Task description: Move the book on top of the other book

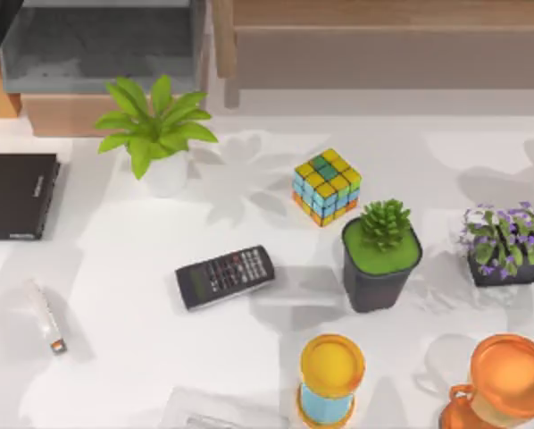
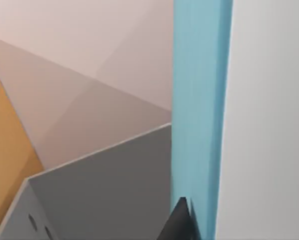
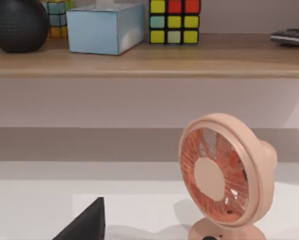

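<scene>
Tabletop from above, with both wrist views.
The thin dark book [image 1: 17, 195] lay at the table's left edge, the calculator [image 1: 224, 276] near centre, well apart. The left wrist view alone showed the teal book [image 2: 199, 110] close against the left gripper's fingertip [image 2: 182, 222]; grip undeterminable. The right wrist view showed a pink fan [image 3: 224, 175]; finger state undeterminable.

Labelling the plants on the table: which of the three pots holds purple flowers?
The dark pot at the table's right edge. The white pot holds long green leaves; the black pot holds a spiky green succulent.
</scene>
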You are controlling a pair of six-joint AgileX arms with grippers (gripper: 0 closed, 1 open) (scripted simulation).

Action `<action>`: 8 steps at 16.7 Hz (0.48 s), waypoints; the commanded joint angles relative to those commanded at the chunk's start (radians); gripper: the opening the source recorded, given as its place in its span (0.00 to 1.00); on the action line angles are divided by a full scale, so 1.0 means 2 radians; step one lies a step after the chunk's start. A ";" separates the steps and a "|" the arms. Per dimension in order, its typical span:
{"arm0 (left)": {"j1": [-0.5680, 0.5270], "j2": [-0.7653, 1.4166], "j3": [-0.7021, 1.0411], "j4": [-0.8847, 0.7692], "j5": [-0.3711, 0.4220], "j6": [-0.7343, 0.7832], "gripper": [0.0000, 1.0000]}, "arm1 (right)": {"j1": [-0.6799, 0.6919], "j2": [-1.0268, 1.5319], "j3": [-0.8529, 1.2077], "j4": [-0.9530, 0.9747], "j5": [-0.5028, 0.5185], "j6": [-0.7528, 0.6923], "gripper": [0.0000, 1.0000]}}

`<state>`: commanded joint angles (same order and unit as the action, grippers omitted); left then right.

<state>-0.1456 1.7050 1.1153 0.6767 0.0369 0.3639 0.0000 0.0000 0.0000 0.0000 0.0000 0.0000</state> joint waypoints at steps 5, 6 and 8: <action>0.067 -0.116 -0.139 0.035 0.091 0.259 0.00 | 0.000 0.000 0.000 0.000 0.000 0.000 1.00; 0.083 -0.130 -0.165 0.038 0.106 0.317 0.00 | 0.000 0.000 0.000 0.000 0.000 0.000 1.00; 0.117 -0.144 -0.213 0.035 0.131 0.426 0.00 | 0.000 0.000 0.000 0.000 0.000 0.000 1.00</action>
<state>0.0874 1.4172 0.6894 0.7464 0.2999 1.2152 0.0000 0.0000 0.0000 0.0000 0.0000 0.0000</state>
